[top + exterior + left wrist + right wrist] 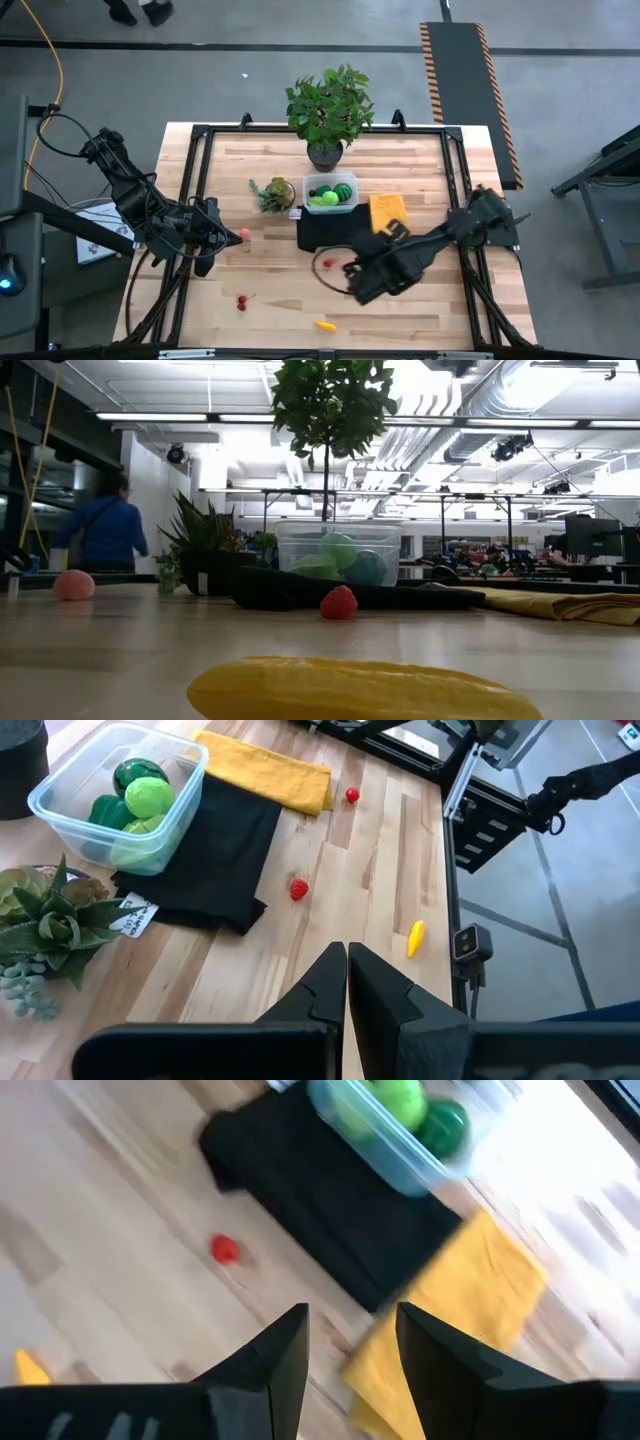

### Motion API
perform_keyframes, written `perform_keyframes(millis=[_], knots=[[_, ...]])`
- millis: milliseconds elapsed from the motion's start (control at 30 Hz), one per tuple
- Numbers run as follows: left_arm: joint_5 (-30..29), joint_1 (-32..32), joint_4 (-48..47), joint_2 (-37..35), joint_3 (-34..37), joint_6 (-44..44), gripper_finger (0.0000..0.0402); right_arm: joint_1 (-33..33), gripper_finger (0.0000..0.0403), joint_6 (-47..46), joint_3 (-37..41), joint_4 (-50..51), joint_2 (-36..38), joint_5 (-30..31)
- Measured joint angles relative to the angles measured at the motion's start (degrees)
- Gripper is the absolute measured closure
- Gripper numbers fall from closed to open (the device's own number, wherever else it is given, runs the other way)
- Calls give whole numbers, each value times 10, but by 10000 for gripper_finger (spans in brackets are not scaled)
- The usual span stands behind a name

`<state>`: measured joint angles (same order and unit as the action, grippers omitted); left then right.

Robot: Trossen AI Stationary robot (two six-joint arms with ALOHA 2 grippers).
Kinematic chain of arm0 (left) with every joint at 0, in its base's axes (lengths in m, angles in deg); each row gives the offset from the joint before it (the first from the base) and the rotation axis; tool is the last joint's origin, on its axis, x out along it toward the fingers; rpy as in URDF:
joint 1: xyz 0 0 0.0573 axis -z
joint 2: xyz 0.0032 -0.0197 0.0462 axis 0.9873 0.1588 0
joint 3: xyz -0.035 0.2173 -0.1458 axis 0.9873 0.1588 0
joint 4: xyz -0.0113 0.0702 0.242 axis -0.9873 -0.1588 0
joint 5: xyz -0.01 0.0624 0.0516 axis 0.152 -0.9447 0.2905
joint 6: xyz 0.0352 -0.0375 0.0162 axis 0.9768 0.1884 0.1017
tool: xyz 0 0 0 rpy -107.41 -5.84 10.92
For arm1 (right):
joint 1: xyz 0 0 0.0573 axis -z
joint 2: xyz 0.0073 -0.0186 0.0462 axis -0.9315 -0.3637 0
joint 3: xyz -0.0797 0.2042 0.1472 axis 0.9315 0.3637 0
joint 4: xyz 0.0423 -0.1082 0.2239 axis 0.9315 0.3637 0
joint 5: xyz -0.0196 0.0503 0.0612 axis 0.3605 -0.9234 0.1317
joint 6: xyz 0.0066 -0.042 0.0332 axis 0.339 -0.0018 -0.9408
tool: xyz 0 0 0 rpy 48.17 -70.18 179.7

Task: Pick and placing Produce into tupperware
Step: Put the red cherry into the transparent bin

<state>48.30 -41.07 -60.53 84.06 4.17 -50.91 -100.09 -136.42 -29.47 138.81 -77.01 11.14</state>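
Observation:
The clear tupperware (331,192) stands on the far end of a black cloth (330,232) and holds dark and light green produce (135,795). Loose produce lies on the wood: a red berry (224,1249), a second red piece (352,794), red cherries (243,300), a yellow piece (325,325) and a pink ball (244,234). My left gripper (347,970) is shut and empty at the table's left, beside the pink ball. My right gripper (350,1345) is open and empty, above the table near the black cloth's near edge (355,285).
A yellow cloth (388,210) lies right of the tupperware. A small spiky plant in a pot (273,193) stands left of it, and a big leafy potted plant (328,105) behind it. A black frame (190,170) runs around the table. A person (105,530) stands beyond the table.

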Motion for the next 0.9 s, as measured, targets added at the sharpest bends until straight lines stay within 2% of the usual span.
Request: perform_keyframes(millis=[233, 433, 633, 900], knots=[[0, 0, 0, 0, 0, -8, 396, -56, 258, -162, 163, -4, 131, -32], [0, 0, 0, 0, 0, -19, 396, -106, 258, -284, 247, -12, 223, -44], [-16, 0, 0, 0, 0, -40, 397, -133, 258, -332, 298, -20, 277, -94], [-28, 0, 0, 4, 0, -76, 396, -138, 258, -349, 379, -66, 316, -174]])
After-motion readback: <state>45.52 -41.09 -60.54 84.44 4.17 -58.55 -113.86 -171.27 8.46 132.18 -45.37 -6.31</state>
